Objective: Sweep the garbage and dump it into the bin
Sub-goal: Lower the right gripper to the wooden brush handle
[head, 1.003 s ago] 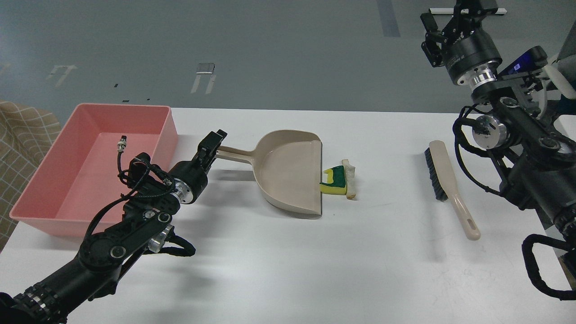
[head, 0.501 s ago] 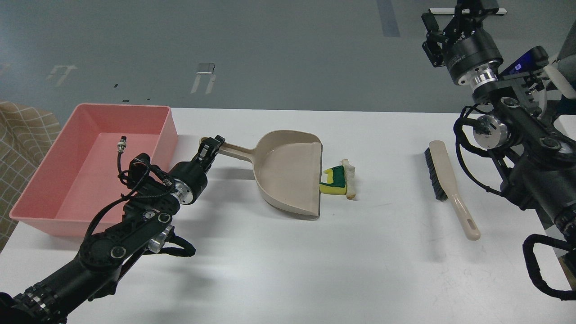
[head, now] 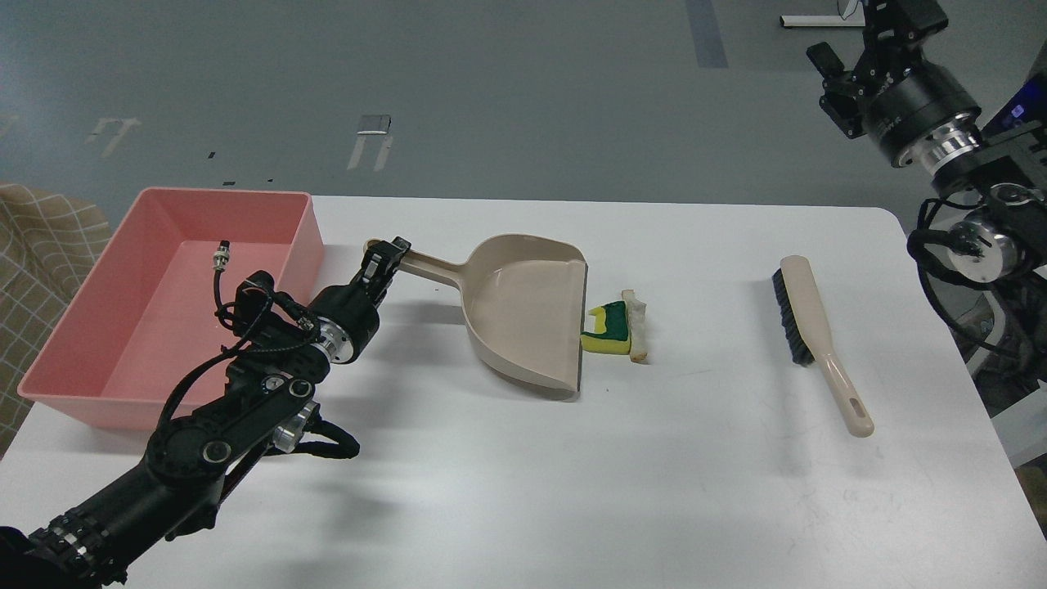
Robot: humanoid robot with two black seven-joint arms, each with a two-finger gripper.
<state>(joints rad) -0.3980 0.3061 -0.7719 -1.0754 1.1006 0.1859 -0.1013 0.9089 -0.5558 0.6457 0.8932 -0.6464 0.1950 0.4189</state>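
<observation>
Clamping the dustpan (head: 527, 315) handle near its tip, the left end effector (head: 384, 260) now tilts the light, stiff pan rightward from itself, lip against the soft sponge (head: 607, 331) and crumbly bread slice (head: 636, 323). Bin (head: 82, 327) sits left. Right end effector (head: 851, 74) has retreated; state unclear.

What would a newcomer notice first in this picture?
The pink tray at the table's left edge stands out most by colour. In the middle, the left gripper is at the handle end of the beige dustpan, with the sponge and the bread right at its lip. To the right a brush lies alone, and the right gripper is raised high, far from it.
</observation>
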